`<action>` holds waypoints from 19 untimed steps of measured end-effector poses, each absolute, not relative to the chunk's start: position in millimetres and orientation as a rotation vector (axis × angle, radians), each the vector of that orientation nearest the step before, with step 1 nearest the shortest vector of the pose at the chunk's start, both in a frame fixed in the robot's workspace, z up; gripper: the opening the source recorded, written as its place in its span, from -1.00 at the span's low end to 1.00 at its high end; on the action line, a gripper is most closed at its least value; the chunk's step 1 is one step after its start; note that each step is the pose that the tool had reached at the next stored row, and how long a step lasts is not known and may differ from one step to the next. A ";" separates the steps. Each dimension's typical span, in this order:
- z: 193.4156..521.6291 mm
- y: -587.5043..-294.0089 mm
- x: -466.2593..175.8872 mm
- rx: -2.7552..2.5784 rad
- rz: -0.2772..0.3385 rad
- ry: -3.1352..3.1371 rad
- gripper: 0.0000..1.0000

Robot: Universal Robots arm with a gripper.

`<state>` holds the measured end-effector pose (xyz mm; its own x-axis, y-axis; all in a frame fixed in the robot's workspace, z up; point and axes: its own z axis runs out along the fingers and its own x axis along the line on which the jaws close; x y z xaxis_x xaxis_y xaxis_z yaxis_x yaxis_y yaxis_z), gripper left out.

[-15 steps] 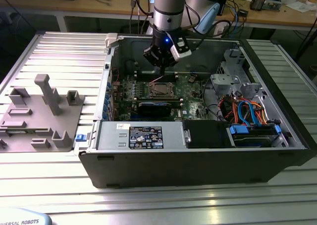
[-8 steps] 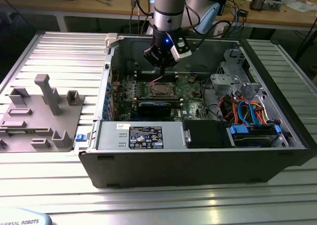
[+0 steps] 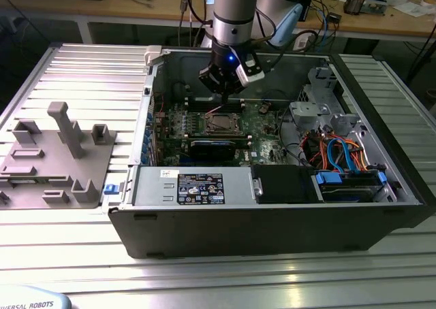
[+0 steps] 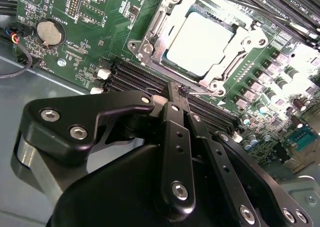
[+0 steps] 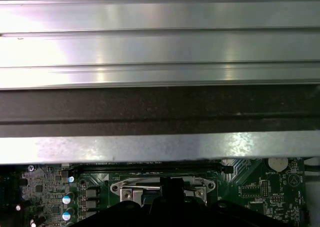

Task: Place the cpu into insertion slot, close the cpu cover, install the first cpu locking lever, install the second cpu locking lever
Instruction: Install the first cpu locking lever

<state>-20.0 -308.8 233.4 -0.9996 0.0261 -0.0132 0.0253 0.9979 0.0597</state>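
The cpu point(image 4: 199, 41), a square chip with a dull silver top, lies flat in the insertion slot point(image 4: 141, 47) on the green board. The cpu cover point(image 4: 248, 37), a silvery frame, lies down around the chip's edges. A thin wire lever end point(image 4: 216, 92) pokes out at the socket's near corner. My gripper point(image 4: 181, 93) hangs just beside that corner, its black fingers point(image 4: 176, 137) pressed together with nothing visible between them. In the exterior view the gripper point(image 3: 219, 107) hovers over the far edge of the socket point(image 3: 221, 124) inside the open case.
Long black memory slots point(image 4: 135, 79) run beside the socket, and a coin battery point(image 4: 50, 31) sits on the board. A grey power supply point(image 3: 204, 186) and a drive cage with cables point(image 3: 340, 152) fill the near side. A grey fixture plate point(image 3: 54, 159) lies at the exterior view's left.
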 end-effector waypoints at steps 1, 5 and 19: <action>233.1 -308.8 -20.0 0.040 0.093 3.126 -0.79; 232.6 -308.8 -20.0 0.040 0.093 3.126 -0.79; 227.5 -308.2 -24.2 0.040 0.093 3.126 -0.79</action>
<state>-24.2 -308.2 227.5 -0.9996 0.0259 -0.0131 0.0250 0.9979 0.0596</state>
